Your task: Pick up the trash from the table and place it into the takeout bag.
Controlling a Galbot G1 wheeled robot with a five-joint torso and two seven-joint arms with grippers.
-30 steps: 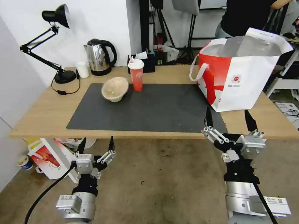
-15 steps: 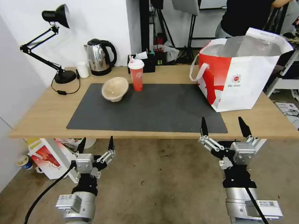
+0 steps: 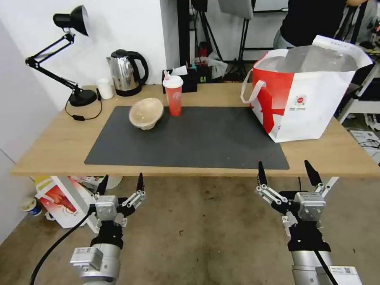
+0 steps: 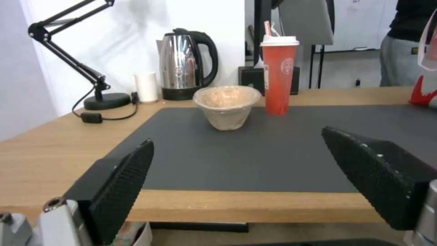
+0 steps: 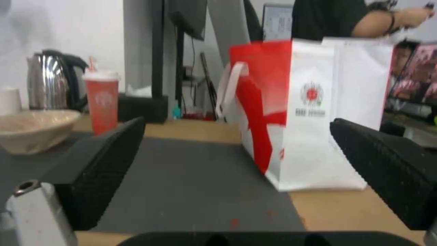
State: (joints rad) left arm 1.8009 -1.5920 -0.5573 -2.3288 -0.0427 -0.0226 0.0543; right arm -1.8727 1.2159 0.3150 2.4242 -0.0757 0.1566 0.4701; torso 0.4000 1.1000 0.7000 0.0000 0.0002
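Observation:
On the table (image 3: 51, 144), a tan pulp bowl (image 3: 146, 113) (image 4: 226, 106) (image 5: 34, 129) lies on the dark grey mat (image 3: 190, 138). Beside it stands a red cup with a white lid (image 3: 173, 95) (image 4: 279, 73) (image 5: 102, 100). The red-and-white takeout bag (image 3: 307, 93) (image 5: 300, 112) stands open at the table's right end, its foil lining showing. My left gripper (image 3: 121, 182) (image 4: 237, 177) is open, above and in front of the table's front edge. My right gripper (image 3: 286, 171) (image 5: 237, 171) is open too, just before the front edge, in front of the bag.
A steel kettle (image 3: 126, 72), a small white cup (image 3: 105, 88) and a black desk lamp (image 3: 70, 55) stand at the table's back left. A black box (image 3: 186, 79) sits behind the red cup. A smaller white bag (image 3: 62, 200) lies on the floor under the table's left end.
My right gripper has dropped from over the table's front edge, beside the bag, to just before that edge. The left arm has not moved.

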